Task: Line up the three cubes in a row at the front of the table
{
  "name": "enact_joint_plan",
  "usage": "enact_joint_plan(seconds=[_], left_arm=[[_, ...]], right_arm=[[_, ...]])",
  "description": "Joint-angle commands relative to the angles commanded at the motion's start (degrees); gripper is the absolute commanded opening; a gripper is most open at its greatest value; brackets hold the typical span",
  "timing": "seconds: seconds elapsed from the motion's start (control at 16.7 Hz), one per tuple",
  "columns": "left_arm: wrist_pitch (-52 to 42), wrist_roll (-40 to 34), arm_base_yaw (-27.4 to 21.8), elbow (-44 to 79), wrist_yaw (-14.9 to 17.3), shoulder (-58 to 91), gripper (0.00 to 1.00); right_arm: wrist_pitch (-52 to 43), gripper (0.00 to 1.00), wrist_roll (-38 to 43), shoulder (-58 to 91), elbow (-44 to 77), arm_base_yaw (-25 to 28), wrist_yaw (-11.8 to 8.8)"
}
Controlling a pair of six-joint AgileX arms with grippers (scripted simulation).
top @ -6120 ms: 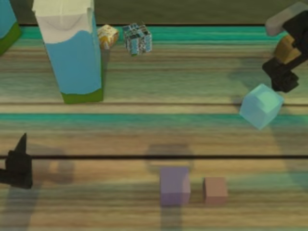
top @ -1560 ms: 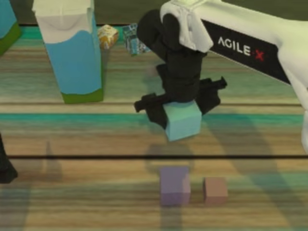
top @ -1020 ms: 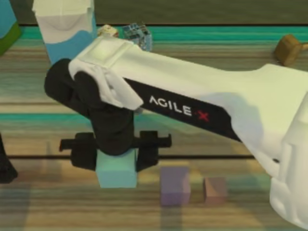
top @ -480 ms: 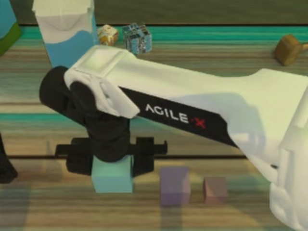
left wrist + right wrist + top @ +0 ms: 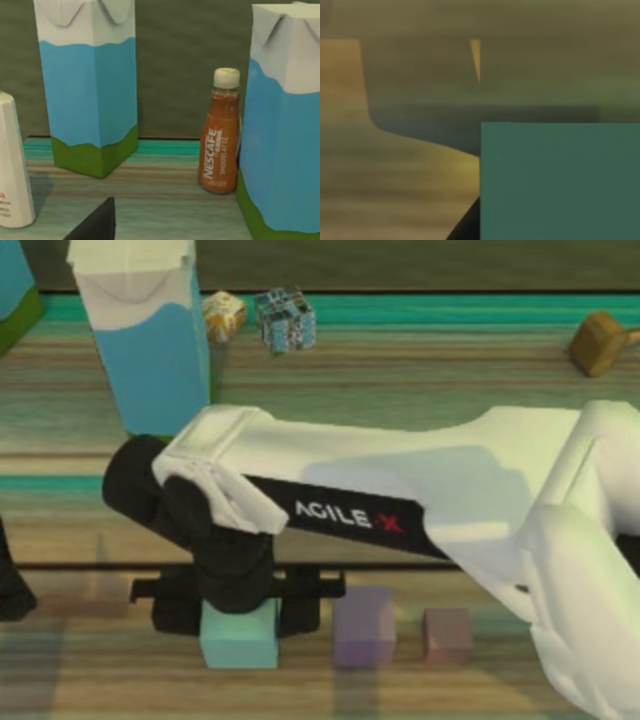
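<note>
Three cubes in front row: cyan cube in right hand, lilac cube, pink-brown cube.

Plain cubes: 3 — cyan cube, lilac cube, pink-brown cube | Patterned cubes: 2 — puzzle cube, orange-and-cream cube | Milk cartons: 2 | Coffee bottles: 1 | White bottles: 1 | Wooden mallets: 1 | Arms: 2
</note>
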Motion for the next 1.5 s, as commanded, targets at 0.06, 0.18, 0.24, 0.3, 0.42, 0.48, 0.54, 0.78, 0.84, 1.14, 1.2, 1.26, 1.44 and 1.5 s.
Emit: enact_joint_plan(seconds=[0.06,0.18,0.24,0.3,0.42,0.48,0.54,0.78,0.84,1.14,1.2,1.26,1.44,1.5], left_arm=[[0.0,0.0,0.0,0.0,0.0,0.0,1.00],[0.0,0.0,0.0,0.0,0.0,0.0,1.00],[0.0,0.0,0.0,0.0,0.0,0.0,1.00],[0.0,0.0,0.0,0.0,0.0,0.0,1.00],[0.0,0.0,0.0,0.0,0.0,0.0,1.00],[0.0,0.0,0.0,0.0,0.0,0.0,1.00],[0.0,0.0,0.0,0.0,0.0,0.0,1.00],[0.0,0.0,0.0,0.0,0.0,0.0,1.00],[0.0,0.0,0.0,0.0,0.0,0.0,1.00],[0.0,0.0,0.0,0.0,0.0,0.0,1.00],[0.0,0.0,0.0,0.0,0.0,0.0,1.00],[0.0,0.0,0.0,0.0,0.0,0.0,1.00],[0.0,0.0,0.0,0.0,0.0,0.0,1.00],[0.0,0.0,0.0,0.0,0.0,0.0,1.00]], right_arm=[[0.0,0.00,0.0,0.0,0.0,0.0,0.0],[0.0,0.08,0.0,0.0,0.0,0.0,0.0],[0.0,0.15,0.0,0.0,0.0,0.0,0.0],[0.0,0.23,0.0,0.0,0.0,0.0,0.0],[0.0,0.38,0.0,0.0,0.0,0.0,0.0],[0.0,0.45,0.0,0.0,0.0,0.0,0.0],[0.0,0.53,0.0,0.0,0.0,0.0,0.0],[0.0,0.83,0.0,0.0,0.0,0.0,0.0],[0.0,0.90,0.0,0.0,0.0,0.0,0.0],[0.0,1.00,0.0,0.0,0.0,0.0,0.0],[0.0,1.00,0.0,0.0,0.0,0.0,0.0],[0.0,1.00,0.0,0.0,0.0,0.0,0.0],[0.0,1.00,0.0,0.0,0.0,-0.2,0.0],[-0.2,1.00,0.0,0.0,0.2,-0.1,0.0]])
